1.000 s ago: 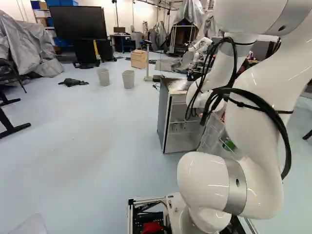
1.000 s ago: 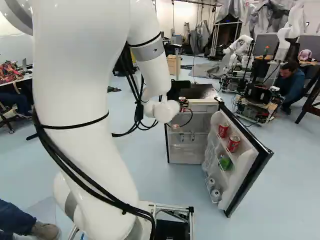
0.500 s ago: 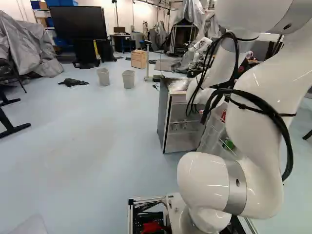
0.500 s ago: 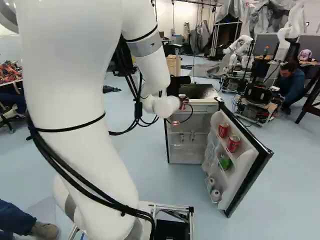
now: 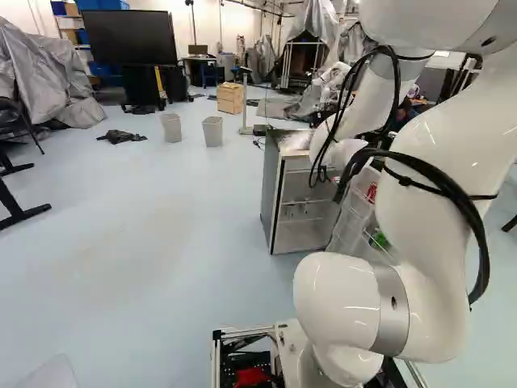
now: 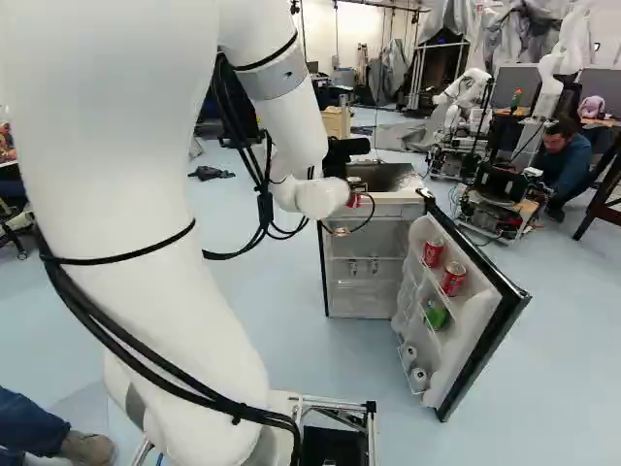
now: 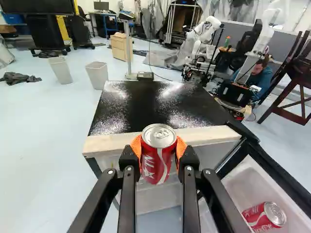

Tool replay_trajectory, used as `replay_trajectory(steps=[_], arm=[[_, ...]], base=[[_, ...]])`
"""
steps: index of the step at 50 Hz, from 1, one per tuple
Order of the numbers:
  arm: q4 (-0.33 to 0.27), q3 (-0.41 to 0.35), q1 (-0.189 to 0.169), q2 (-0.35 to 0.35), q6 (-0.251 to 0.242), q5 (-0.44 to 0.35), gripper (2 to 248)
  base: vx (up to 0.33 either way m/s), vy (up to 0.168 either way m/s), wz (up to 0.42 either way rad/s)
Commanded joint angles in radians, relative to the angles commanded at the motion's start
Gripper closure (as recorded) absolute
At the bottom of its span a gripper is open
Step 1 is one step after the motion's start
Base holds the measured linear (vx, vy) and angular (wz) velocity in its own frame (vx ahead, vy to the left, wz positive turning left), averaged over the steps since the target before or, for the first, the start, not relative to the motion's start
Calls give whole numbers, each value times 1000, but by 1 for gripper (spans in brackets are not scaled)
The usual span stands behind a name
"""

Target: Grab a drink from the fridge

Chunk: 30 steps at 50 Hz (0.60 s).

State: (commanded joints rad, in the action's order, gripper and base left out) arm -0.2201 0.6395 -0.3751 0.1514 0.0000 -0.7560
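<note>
Evidently the tool grasps a red can, upright, orange pads pressing both sides, likely for even hold. Can near front top edge of fridge; door open, presumably giving it a way out.

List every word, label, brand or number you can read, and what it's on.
Held red can, in the pincer: white lettering, sideways and partly out of view; no full word quotable.
Red cans in the fridge door: white lettering, too small and angled.
Green item in the door: too small.
No numbers or signs readable.
</note>
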Motion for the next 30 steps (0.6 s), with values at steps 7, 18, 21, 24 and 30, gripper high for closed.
replay_trajectory(steps=[7, 18, 21, 24, 30], arm=[[0, 13, 3, -4, 0, 11, 160], [0, 36, 8, -8, 0, 16, 160], [0, 42, 9, -7, 0, 16, 160], [0, 49, 11, -3, 0, 16, 160], [0, 64, 14, 9, 0, 16, 160]], base=[[0, 0, 0], [0, 0, 0], [0, 0, 0], [0, 0, 0], [0, 0, 0]])
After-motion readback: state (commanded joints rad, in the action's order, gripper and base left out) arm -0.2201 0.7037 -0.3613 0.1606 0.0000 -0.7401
